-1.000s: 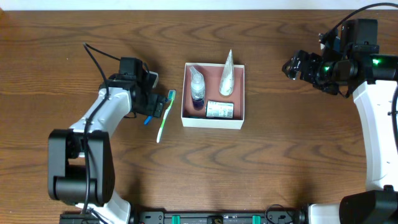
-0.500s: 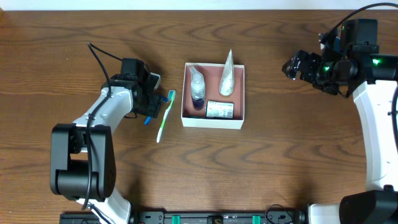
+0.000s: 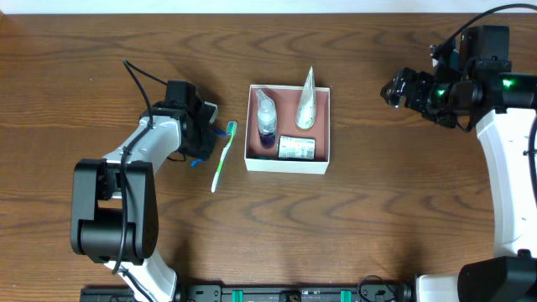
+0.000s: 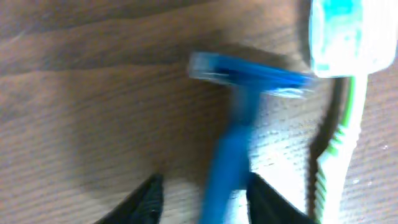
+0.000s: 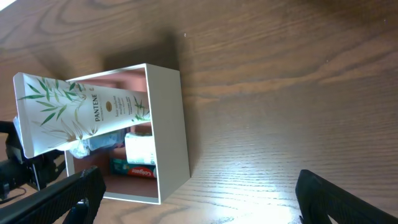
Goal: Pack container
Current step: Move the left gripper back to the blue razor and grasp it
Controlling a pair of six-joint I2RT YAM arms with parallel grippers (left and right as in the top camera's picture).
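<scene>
The container (image 3: 288,165), a white box with a pink inside, sits mid-table and holds a clear bottle (image 3: 266,120), a white tube (image 3: 306,105) and a small packet (image 3: 296,148). Left of it lie a green-and-white toothbrush (image 3: 221,159) and a blue razor (image 3: 196,161). My left gripper (image 3: 204,143) is down over the razor. In the left wrist view the razor handle (image 4: 227,168) rests against the right finger (image 4: 267,199), with a gap to the left finger (image 4: 146,199). My right gripper (image 3: 394,90) hangs open at the far right, well away from the container (image 5: 168,124).
The toothbrush (image 4: 333,162) lies just right of the razor, its head level with the razor head (image 4: 249,74). In the right wrist view a Pantene tube (image 5: 81,109) leans in the box above a toothpaste packet (image 5: 130,168). Bare wood surrounds the box.
The left jaws have narrowed around the razor handle and the left arm has shifted slightly. The right arm, the box and the toothbrush have not moved.
</scene>
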